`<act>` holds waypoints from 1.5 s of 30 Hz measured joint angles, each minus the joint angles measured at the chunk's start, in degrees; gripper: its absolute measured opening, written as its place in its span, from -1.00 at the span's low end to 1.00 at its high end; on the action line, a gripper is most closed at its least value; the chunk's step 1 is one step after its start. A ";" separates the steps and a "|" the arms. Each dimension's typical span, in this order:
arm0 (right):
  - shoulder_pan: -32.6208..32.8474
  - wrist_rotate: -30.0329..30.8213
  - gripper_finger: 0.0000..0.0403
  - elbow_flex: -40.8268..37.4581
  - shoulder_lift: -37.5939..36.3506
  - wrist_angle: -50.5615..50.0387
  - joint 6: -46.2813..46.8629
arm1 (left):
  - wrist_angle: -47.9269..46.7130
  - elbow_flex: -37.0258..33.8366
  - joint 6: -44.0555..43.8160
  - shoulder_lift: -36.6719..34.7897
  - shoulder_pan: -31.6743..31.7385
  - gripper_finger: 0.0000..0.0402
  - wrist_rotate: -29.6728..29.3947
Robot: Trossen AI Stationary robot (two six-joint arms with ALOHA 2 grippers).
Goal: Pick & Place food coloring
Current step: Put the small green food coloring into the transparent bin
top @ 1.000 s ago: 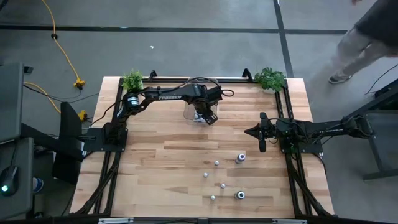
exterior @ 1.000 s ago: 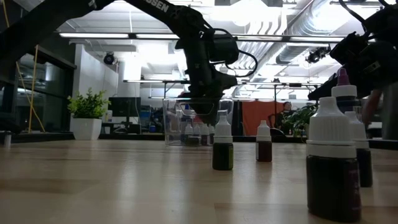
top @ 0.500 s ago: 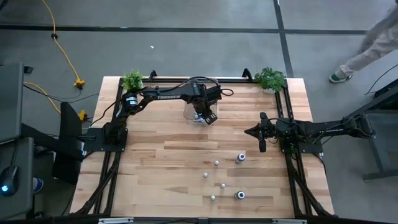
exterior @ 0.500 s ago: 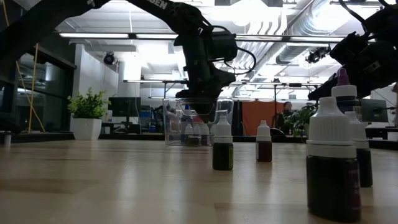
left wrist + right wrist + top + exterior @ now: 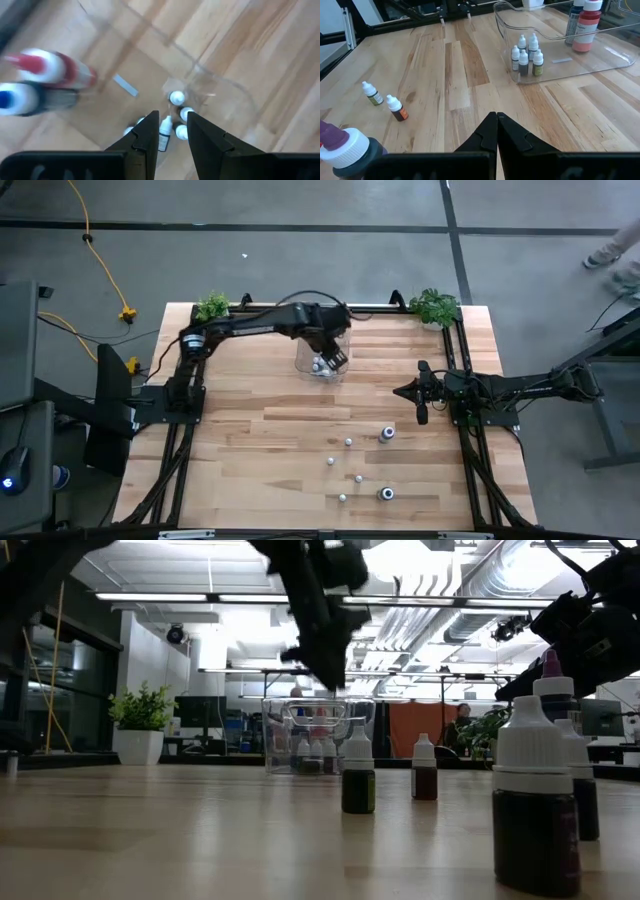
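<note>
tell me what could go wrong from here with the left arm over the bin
The left gripper hangs above the clear bin, where small bottles stand packed upright; a bottle dropped onto them could topple some. One tiny bottle shows between its fingers, but whether it is held is unclear. The bin's thin wall is close, so the fingers might clip it.

The table [image 5: 260,440] is pale striped wood, the bin [image 5: 600,55] clear, its small bottles [image 5: 525,57] white-capped with dark or green bodies, a red bottle [image 5: 584,30] at its twelve o'clock, an orange bottle [image 5: 396,108] outside, both plants [image 5: 433,306] green.
</note>
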 joint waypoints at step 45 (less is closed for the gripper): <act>0.02 0.02 -1.00 0.01 0.02 0.07 0.00 | -10.40 -5.03 9.49 -6.34 -37.96 -0.47 -12.10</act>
